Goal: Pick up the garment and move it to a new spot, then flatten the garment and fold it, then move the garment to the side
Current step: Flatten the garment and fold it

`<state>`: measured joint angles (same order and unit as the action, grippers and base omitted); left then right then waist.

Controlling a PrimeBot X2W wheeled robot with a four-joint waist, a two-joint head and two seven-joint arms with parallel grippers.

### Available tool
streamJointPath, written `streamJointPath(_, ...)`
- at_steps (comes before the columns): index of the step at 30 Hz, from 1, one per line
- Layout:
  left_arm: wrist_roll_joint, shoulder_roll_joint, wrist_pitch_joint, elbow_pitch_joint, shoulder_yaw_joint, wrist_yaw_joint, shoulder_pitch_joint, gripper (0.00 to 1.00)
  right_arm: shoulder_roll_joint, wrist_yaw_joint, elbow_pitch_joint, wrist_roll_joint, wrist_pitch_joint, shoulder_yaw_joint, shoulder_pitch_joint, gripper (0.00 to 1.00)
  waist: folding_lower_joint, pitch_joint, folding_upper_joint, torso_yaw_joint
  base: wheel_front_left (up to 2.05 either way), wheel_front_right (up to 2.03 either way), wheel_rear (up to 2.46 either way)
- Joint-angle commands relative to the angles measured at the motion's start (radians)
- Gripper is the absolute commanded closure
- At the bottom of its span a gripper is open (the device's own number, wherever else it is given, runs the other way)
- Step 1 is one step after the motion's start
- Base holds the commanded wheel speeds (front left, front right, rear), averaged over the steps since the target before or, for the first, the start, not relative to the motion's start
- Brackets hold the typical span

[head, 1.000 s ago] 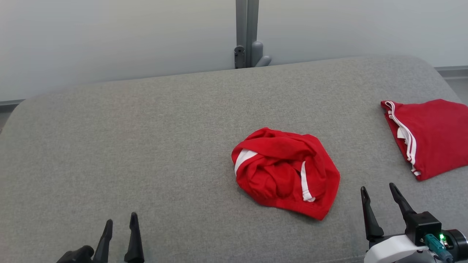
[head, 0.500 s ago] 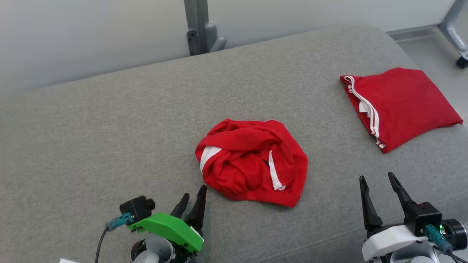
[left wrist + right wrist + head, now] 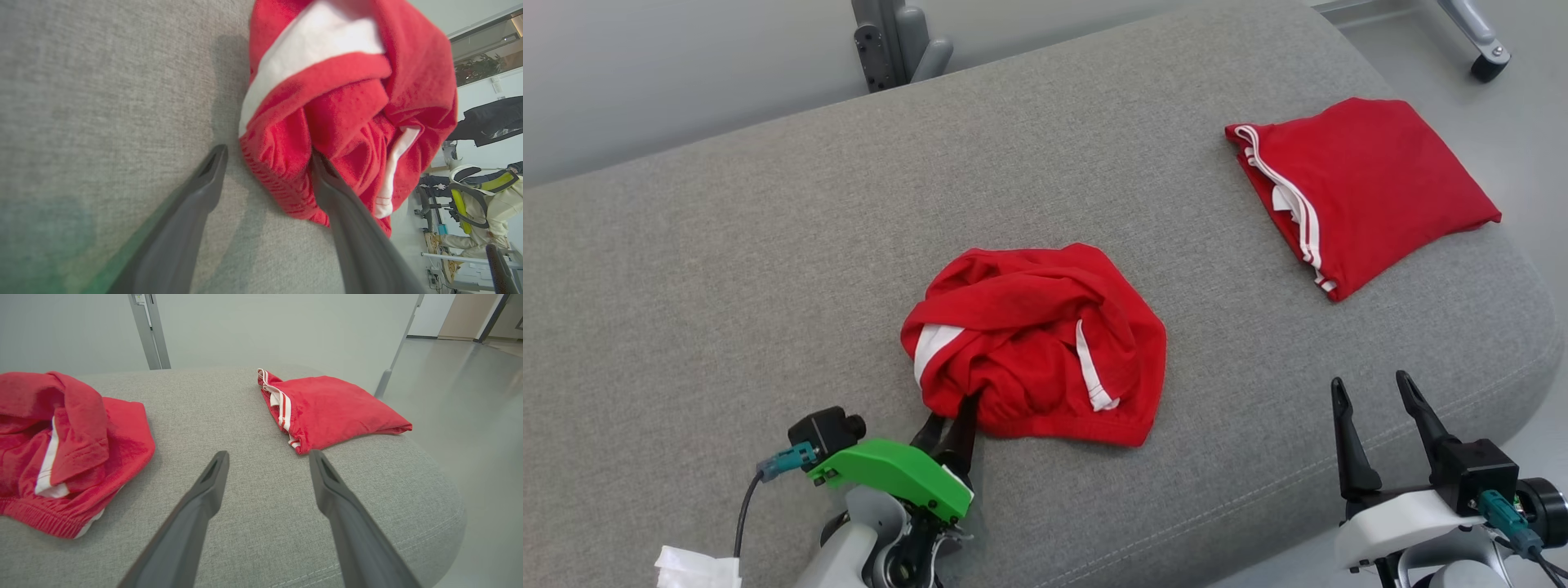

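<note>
My left gripper [image 3: 947, 419] is wide open and holds nothing. It straddles the near-left hem of the crumpled red shorts [image 3: 1037, 343], which lie mid-cushion towards the near edge of the grey cushion [image 3: 727, 269]. I should push in until several layers sit between the fingers, then close. My right gripper [image 3: 1370, 380] is open and empty by the near edge, with the folded red garment [image 3: 1364, 188] beyond it. Half a second ago my left fingers stood just short of the hem; the head camera has also swung.

The left gripper [image 3: 952, 410] has long, dark, tapered fingers [image 3: 192, 204], a bright green cover [image 3: 890, 478] and a small black camera [image 3: 825, 429] with a teal plug [image 3: 788, 460], while the right gripper [image 3: 1370, 380] has a white shell [image 3: 1396, 523].
</note>
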<state>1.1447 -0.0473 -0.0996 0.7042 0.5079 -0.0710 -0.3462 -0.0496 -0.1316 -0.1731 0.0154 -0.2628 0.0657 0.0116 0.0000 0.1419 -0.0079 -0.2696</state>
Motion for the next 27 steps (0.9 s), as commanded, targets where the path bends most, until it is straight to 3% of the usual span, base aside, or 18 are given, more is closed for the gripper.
streamJointPath(1, 0.031, -0.006, 0.001, 0.023, 0.006, -0.009, -0.012, 0.0, -0.002, 0.002, 0.002, 0.009, -0.003, 0.0, -0.014, 0.0, 0.0, 0.008, 0.0079, -0.003, 0.0, 0.0, 0.0)
streamJointPath(2, 0.038, -0.006, -0.003, 0.031, 0.012, -0.015, -0.021, 0.12, -0.002, 0.002, 0.001, 0.011, -0.003, 0.0, -0.016, 0.0, 0.0, 0.009, 0.0079, -0.002, 0.0, 0.0, 0.0)
streamJointPath(3, 0.046, -0.006, -0.008, 0.039, 0.02, -0.02, -0.031, 0.34, -0.002, 0.002, -0.001, 0.013, -0.003, -0.001, -0.017, 0.0, 0.0, 0.01, 0.0079, -0.001, 0.0, 0.0, 0.0)
streamJointPath(4, 0.058, -0.006, -0.017, 0.045, 0.023, -0.026, -0.039, 0.74, -0.002, 0.002, -0.003, 0.012, -0.003, -0.002, -0.018, 0.0, 0.0, 0.009, 0.0079, 0.0, 0.0, 0.0, 0.0)
streamJointPath(5, 0.063, -0.006, -0.029, 0.052, 0.025, -0.029, -0.048, 1.0, -0.002, 0.002, -0.005, 0.012, -0.003, -0.003, -0.019, 0.0, 0.0, 0.008, 0.0079, 0.001, 0.0, 0.0, 0.0)
streamJointPath(10, -0.036, -0.071, -0.129, 0.043, 0.037, -0.043, -0.116, 1.0, -0.002, 0.002, -0.005, 0.024, -0.003, 0.006, -0.004, 0.0, 0.0, -0.004, 0.0079, 0.013, 0.0, 0.0, 0.0)
streamJointPath(13, -0.137, -0.157, -0.152, -0.036, 0.041, -0.01, -0.169, 1.0, -0.002, 0.002, -0.011, 0.029, -0.003, 0.019, 0.012, 0.0, 0.0, -0.02, 0.0079, 0.035, 0.0, 0.0, 0.0)
streamJointPath(18, -0.301, -0.262, -0.16, -0.211, 0.067, 0.093, -0.227, 1.0, -0.002, 0.002, -0.017, 0.038, -0.003, 0.014, 0.023, 0.0, 0.0, -0.043, 0.0079, 0.059, 0.0, 0.0, 0.0)
streamJointPath(19, -0.301, -0.262, -0.16, -0.211, 0.067, 0.093, -0.227, 1.0, -0.002, 0.002, -0.017, 0.038, -0.003, 0.014, 0.023, 0.0, 0.0, -0.043, 0.0079, 0.059, 0.0, 0.0, 0.0)
streamJointPath(27, -0.653, -0.417, -0.055, -0.471, 0.25, 0.301, -0.257, 1.0, -0.002, 0.002, -0.021, 0.047, -0.003, 0.012, 0.043, 0.0, 0.0, -0.072, 0.0079, 0.087, 0.0, 0.0, 0.0)
